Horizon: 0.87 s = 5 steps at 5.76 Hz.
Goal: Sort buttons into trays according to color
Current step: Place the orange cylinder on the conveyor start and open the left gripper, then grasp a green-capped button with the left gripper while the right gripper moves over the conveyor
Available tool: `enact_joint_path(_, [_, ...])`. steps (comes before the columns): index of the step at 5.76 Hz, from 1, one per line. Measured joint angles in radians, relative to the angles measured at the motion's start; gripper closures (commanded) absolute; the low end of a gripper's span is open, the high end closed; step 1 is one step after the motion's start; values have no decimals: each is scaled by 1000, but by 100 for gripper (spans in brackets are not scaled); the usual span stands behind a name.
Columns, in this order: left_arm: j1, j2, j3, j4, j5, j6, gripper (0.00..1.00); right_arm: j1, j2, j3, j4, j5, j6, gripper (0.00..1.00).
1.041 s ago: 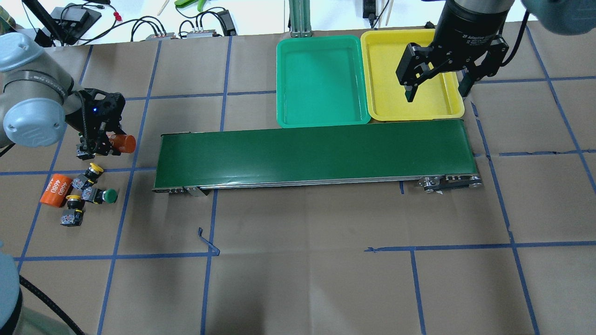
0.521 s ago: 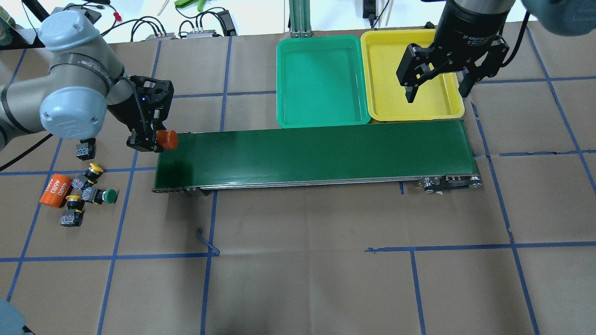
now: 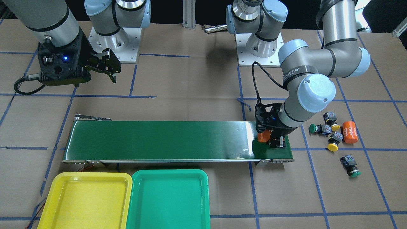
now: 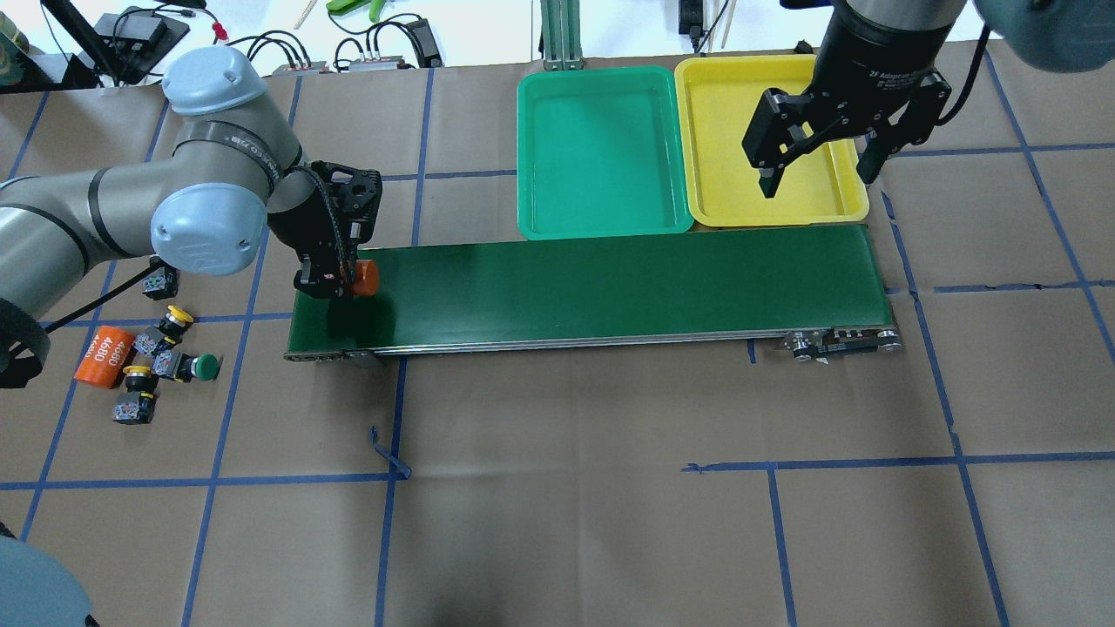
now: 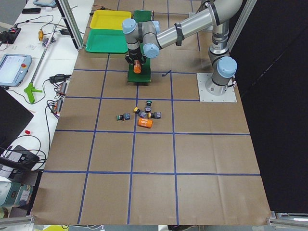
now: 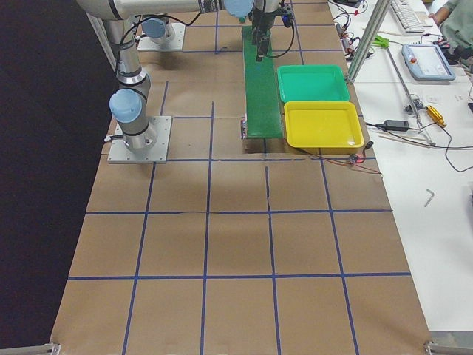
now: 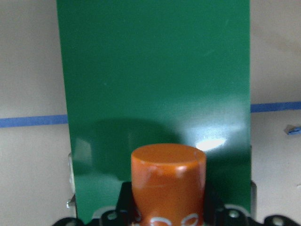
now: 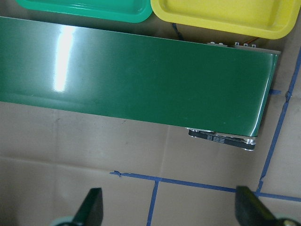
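The orange cylinder (image 4: 366, 279), clamped in the left gripper (image 4: 344, 280), has been carried from the table (image 4: 566, 522) beside the clustered buttons (image 4: 165, 348) to above the conveyor belt (image 4: 610, 283), at its end on the robot's left. A green-capped button (image 3: 349, 165), covered by that gripper a second ago, has been exposed.

Four black-bodied push-buttons lie on their sides: yellow button A (image 3: 332, 121), yellow button B (image 3: 334, 142) and green button C (image 3: 319, 128) in a close cluster, and green button D (image 3: 349, 165) set apart. The green tray (image 4: 597, 148) and yellow tray (image 4: 719, 131) lie flat, side by side, rims touching.
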Motion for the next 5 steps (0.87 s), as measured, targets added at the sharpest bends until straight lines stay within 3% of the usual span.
enact_joint_path(2, [25,12,-8,-6,2,-6,2,4,-2,20,0,2,-211,0])
enact_joint_path(5, [250,85,-30,-67,40,210,3,46,6,96,-8,3,-710,0])
